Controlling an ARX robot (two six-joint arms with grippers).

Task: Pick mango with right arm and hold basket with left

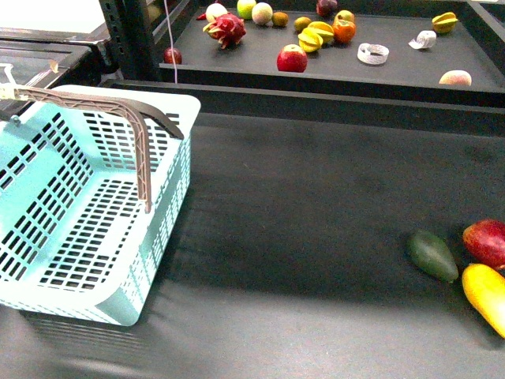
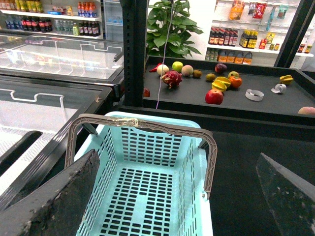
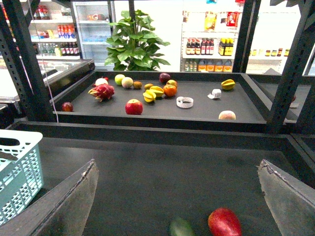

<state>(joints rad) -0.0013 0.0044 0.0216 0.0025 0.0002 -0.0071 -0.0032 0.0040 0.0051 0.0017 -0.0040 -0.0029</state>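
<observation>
Status: neither part of the task is done.

The mango (image 1: 485, 296) lies ungrasped on the dark surface (image 1: 316, 229) at the robot's near right. It is just beside the red fruit (image 1: 488, 241) and near the dark green fruit (image 1: 432, 256), and the frame edge cuts part of it off. The basket (image 1: 170, 185) stands on the robot's left, well apart from the fruit, with one handle (image 1: 102, 100) raised.

The left end effector (image 2: 177, 162) is spread wide and holds nothing. It hangs short of the basket, and its fingers (image 2: 59, 201) touch no part of it. The right end effector (image 3: 176, 167) is also spread and empty, and it faces the fruit group.

Remaining work, as judged: take hold of the basket, and close on the mango and lift it.

View comparison:
- **Front view:** it alone shows the mango, and it shows no arm.
- **Right wrist view:** it shows only the red and green fruit at its lower edge, and the mango lies outside it.
- **Left wrist view:** it shows the basket interior empty and a taped patch (image 2: 130, 122) on the handle.
</observation>
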